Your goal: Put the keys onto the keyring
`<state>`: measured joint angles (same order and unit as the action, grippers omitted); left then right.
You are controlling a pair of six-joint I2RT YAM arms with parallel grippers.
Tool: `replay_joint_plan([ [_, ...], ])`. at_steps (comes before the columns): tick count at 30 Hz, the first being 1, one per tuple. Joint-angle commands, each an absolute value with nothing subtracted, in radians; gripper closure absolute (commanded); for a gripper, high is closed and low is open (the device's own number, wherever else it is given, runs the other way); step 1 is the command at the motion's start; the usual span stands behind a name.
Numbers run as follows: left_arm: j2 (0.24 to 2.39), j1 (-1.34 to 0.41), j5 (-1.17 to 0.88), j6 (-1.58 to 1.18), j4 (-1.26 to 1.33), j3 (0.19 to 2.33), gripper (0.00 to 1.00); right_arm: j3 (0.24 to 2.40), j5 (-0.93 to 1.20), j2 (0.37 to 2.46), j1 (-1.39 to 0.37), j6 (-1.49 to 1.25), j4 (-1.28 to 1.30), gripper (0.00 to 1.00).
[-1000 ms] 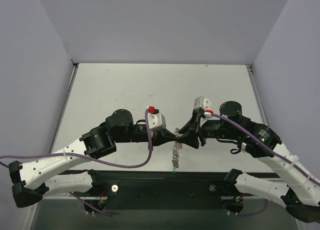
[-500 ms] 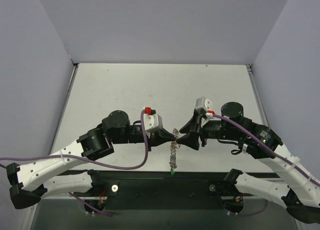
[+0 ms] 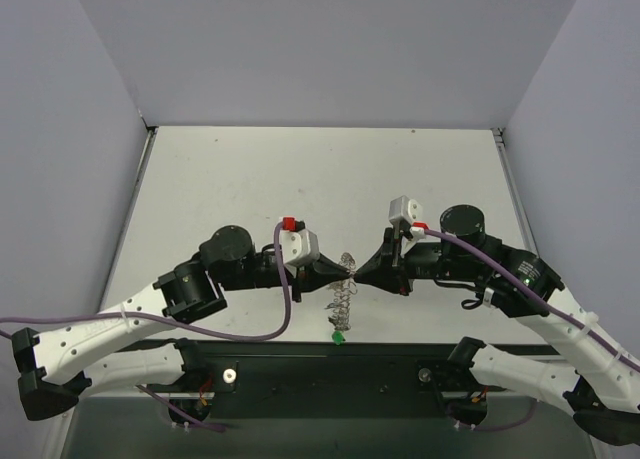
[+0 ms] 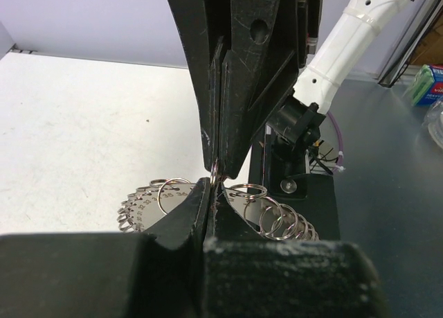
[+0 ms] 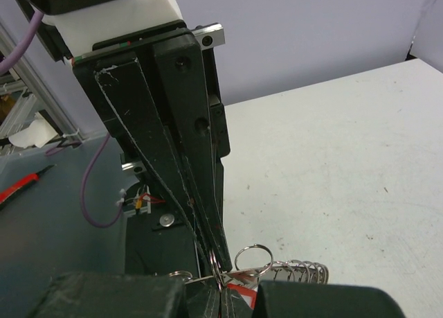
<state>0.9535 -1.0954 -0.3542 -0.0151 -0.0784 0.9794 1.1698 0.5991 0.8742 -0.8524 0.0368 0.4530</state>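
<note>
My left end effector [image 3: 333, 269] and right end effector [image 3: 362, 270] both pinch the keyring [image 3: 342, 294], which hangs lengthwise below them.

My left end effector [image 3: 340, 269] has black plastic fingers [image 4: 181, 224], matt and grainy, with edges scuffed pale. My right end effector [image 3: 358, 271] is the same dull black plastic, scored with fine scratches. Between the two, the keyring [image 4: 145, 200] is bright silvery metal with a glossy flat face and smooth, glinting wire loops. Below both, the bench [image 5: 332, 159] looks matt white and faintly speckled. The key [image 3: 338, 337] hanging lowest has a green head, seemingly plastic.
</note>
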Motion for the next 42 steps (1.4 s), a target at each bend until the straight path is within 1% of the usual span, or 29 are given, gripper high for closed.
replay_joint_plan([
  [1, 0.904, -1.098, -0.374, -0.055, 0.187, 0.948, 1.0, 1.163, 0.607, 0.87, -0.851, 0.041, 0.414, 1.0],
  [12, 0.839, -1.098, -0.341, -0.074, 0.408, 0.842, 1.0, 1.155, 0.621, 0.859, -0.851, 0.046, 0.414, 1.0],
  [28, 0.805, -1.098, -0.356, -0.092, 0.532, 0.793, 1.0, 1.144, 0.635, 0.853, -0.853, 0.046, 0.403, 1.0],
  [42, 0.851, -1.091, -0.416, -0.106, 0.686, 0.778, 1.0, 1.138, 0.649, 0.865, -0.851, 0.051, 0.402, 1.0],
])
